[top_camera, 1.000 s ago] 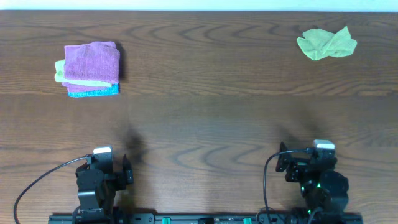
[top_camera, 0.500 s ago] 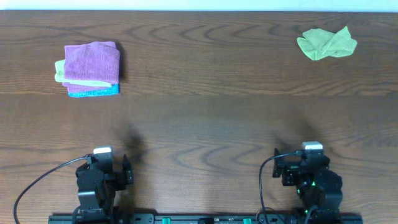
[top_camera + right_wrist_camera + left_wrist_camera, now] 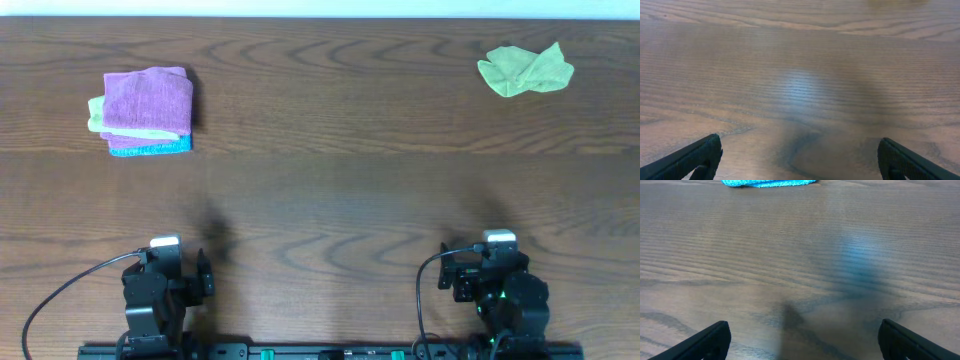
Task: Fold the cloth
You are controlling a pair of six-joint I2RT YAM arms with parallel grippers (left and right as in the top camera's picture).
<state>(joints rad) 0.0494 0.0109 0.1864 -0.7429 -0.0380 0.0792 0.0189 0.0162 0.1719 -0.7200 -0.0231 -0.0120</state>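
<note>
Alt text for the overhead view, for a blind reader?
A folded purple cloth tops a stack with a yellow-green cloth and a blue cloth at far left of the table; a crumpled green cloth lies far right. The left arm and right arm sit at the near edge, away from every cloth.

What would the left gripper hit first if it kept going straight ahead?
Likely the blue cloth ahead; only bare table lies before it, though depth is unclear.

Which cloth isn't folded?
The yellow-green cloth at the far right, crumpled and alone. The purple cloth, blue cloth and a second yellow-green one lie folded in a stack at far left.
</note>
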